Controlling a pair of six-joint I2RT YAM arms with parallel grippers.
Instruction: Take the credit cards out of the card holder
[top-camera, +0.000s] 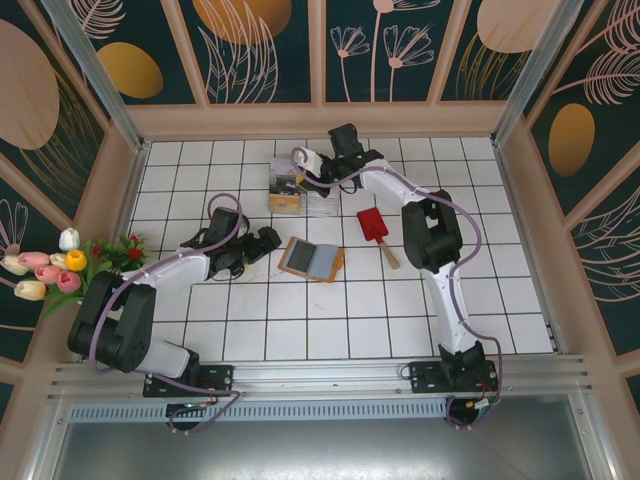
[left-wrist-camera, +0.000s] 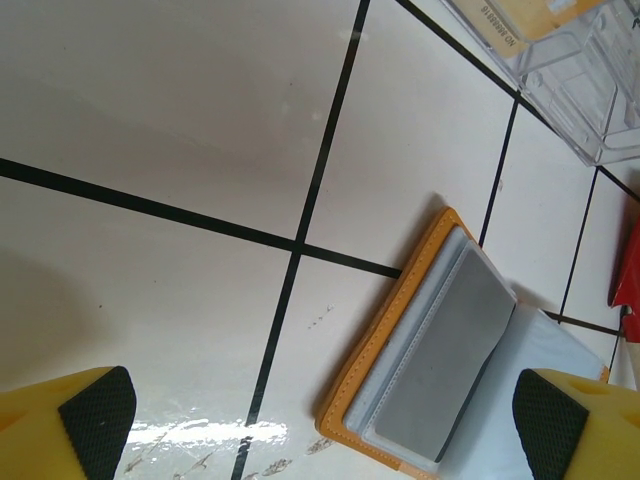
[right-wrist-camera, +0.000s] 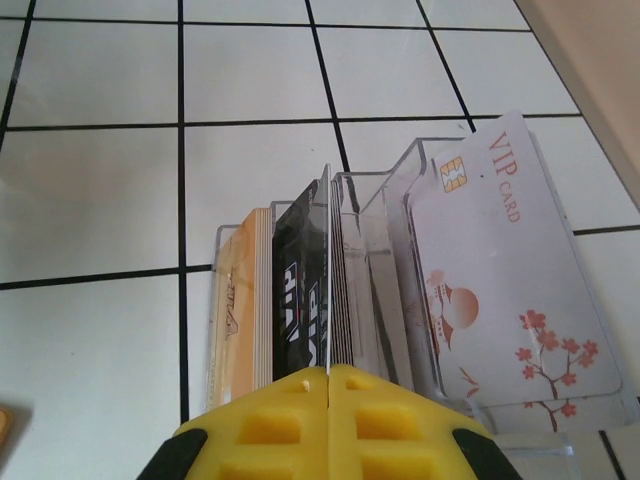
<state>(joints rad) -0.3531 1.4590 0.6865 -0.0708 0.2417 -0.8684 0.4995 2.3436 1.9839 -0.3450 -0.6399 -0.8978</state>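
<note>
Card holder (top-camera: 312, 259): tan-orange, lying open and flat on the white tiled table (top-camera: 480, 300) between the two arms. Its grey-blue inner panels are facing up. Its long axis is running left to right, the right end tipping slightly toward the bases. The left wrist view is adding the stitched orange border and a plain grey window pocket built into one panel, which the top view is blurring. Left gripper (left-wrist-camera: 322, 420): hovering beside the holder, released and grasping nothing, with its black pads (left-wrist-camera: 92, 418) standing wide apart. Clear plastic box (top-camera: 300, 187): standing beyond the holder. Right gripper (right-wrist-camera: 328, 385): poised at the box, clenched; a thin card (right-wrist-camera: 327, 260) seen edge-on is lining up with the finger seam, and whether it is pinched cannot be told. The right wrist view is giving the readable print: a pale card (right-wrist-camera: 500, 290) reading "VIP CARD", with a gold chip and pink blossom artwork, and a black card (right-wrist-camera: 298, 290) bearing sideways lettering. The left wrist view is catching a box label beginning "NO.", with digits too small to read. Red spatula (top-camera: 375, 228): lying right of the holder, its wooden handle pointing toward the bases.
</note>
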